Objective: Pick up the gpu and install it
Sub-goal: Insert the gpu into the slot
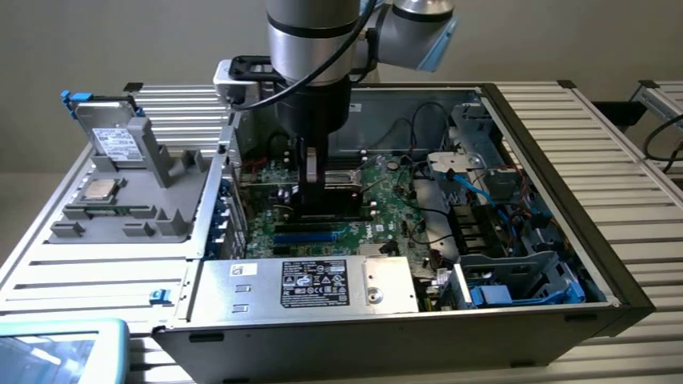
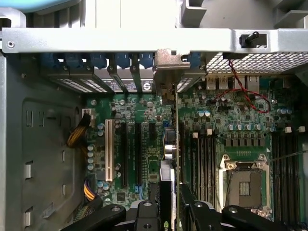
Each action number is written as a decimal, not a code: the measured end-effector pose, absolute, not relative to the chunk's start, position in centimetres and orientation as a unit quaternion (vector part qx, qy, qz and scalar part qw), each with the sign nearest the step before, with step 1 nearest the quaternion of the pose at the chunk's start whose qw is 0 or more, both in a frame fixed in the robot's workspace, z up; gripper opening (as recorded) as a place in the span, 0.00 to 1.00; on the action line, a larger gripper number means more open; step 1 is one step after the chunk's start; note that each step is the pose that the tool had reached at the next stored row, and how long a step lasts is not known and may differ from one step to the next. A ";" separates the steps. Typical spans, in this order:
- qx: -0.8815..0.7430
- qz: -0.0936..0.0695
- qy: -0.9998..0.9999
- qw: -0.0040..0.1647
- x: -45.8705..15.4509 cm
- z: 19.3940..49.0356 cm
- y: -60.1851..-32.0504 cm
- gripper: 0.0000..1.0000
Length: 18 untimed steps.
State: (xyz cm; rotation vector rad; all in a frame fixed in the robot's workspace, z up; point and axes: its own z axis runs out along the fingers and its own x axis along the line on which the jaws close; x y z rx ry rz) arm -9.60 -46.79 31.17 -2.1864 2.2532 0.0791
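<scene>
Tool [image 2: 169,195] clamped on gpu [image 2: 167,77] | gpu edge-on between its fingers, over motherboard [image 2: 231,120] slots

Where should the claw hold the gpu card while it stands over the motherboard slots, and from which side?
By its top long edge, from straight above. The small green gpu card with black cooler stands on edge over the green motherboard, flat faces upright, silver end bracket toward the case's rear slots. The claw pinches across those faces.
</scene>
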 end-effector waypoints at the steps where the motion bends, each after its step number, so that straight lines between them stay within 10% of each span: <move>1: -0.696 0.024 0.717 -0.001 -9.6 31.1 -46.7 0.28; 18: -0.696 -0.005 0.717 -0.029 -9.6 29.4 -45.5 0.28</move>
